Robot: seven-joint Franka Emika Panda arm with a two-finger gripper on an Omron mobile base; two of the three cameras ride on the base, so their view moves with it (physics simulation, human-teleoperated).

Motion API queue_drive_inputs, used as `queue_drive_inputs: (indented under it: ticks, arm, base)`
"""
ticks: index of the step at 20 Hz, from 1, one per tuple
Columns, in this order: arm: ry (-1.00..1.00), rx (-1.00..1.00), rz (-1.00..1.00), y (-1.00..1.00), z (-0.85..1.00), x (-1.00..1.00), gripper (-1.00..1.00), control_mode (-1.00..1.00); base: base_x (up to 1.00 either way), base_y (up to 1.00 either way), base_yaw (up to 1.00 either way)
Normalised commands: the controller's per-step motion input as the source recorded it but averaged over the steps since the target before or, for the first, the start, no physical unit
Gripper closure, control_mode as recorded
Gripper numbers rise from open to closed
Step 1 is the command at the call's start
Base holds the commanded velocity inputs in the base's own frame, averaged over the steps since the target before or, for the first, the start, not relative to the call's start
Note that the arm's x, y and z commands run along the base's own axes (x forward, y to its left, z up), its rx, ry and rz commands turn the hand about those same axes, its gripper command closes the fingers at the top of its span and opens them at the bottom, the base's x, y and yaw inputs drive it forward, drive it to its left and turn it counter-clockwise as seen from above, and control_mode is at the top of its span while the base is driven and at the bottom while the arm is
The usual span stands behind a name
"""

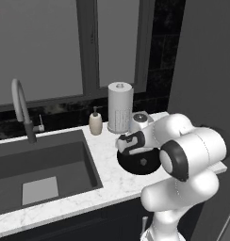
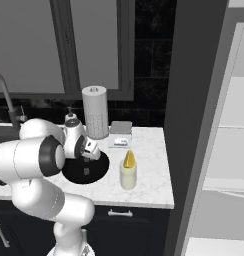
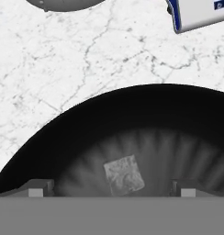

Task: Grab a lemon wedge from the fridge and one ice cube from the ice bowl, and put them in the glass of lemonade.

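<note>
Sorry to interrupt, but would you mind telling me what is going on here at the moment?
The robot's hand hangs open over the ice bowl on the marble counter, fingers either side of the one ice cube lying in it, nothing gripped yet. The lemon wedge already sits in the glass of lemonade to the right of the bowl. The fridge stands open on the right. Behind the bowl stand a paper-towel roll and a soap bottle.
</note>
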Motion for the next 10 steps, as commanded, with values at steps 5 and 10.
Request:
queue_drive_inputs:
  ticks: [5,10]
  arm:
    - [0.00,0.00,0.00,0.00,-0.17,0.00,-1.00,-1.00]
    - [0.00,0.01,0.00,0.00,-0.16,0.00,-1.00,-1.00]
  base:
    - [0.00,0.00,0.00]
    - [0.00,0.00,0.00]
